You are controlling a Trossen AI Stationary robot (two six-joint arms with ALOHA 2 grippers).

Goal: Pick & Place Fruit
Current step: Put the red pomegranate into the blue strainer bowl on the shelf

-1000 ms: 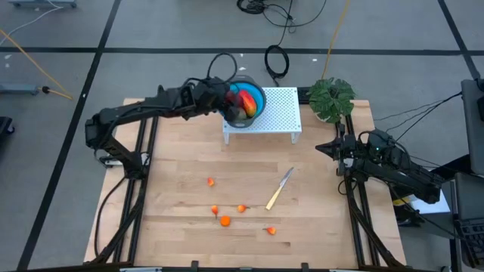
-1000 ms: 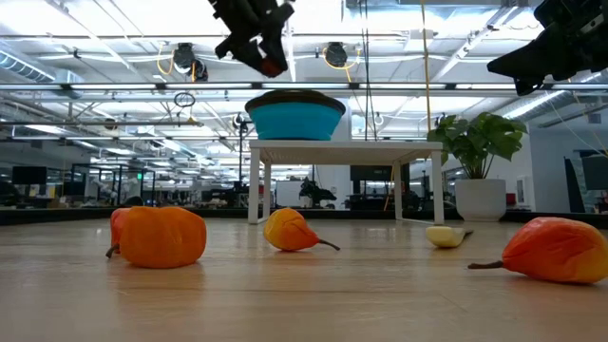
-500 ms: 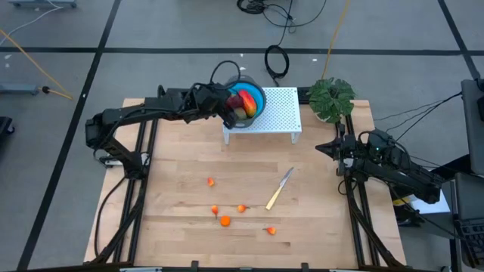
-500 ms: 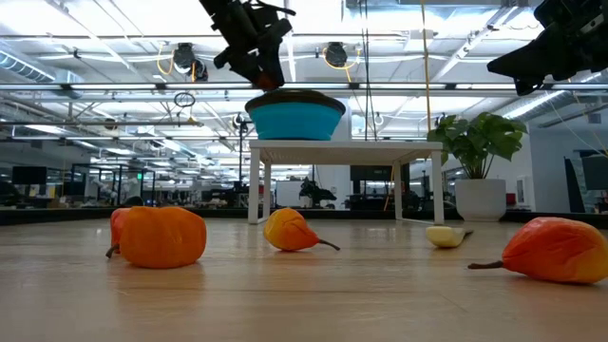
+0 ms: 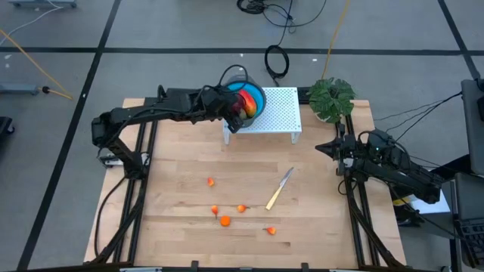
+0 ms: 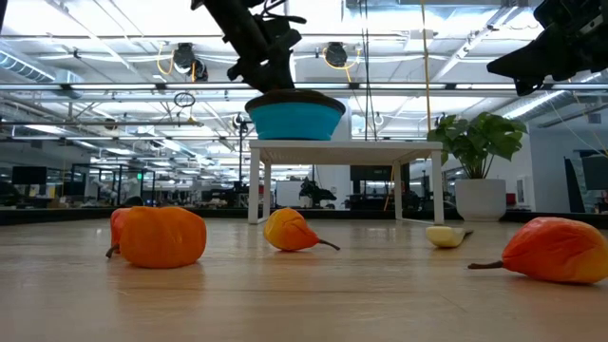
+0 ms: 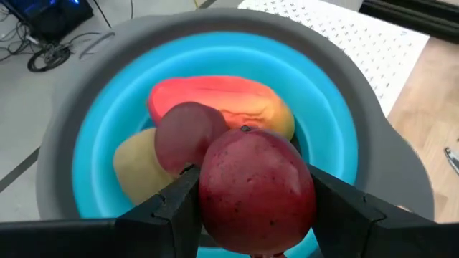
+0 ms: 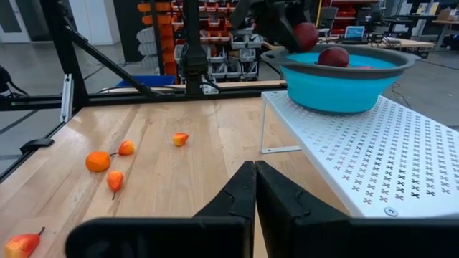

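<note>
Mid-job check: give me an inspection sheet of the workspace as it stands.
Surface: wooden table, white perforated stand at its back.
Job's things: blue bowl on the stand holds an oblong red-yellow fruit, a dark red fruit and a yellowish one; five small orange fruits on the table.
Clutter: knife, potted plant.
Grippers: left gripper holds a dark red round fruit over the bowl; right gripper shut, empty, at the table's right edge.
Cables: loops on the floor.
Surroundings: workshop racks.

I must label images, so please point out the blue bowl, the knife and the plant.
blue bowl (image 7: 337,136): left wrist view, inner wall.
knife (image 5: 277,190): high view, middle of it.
plant (image 5: 330,97): high view, leaves.
</note>
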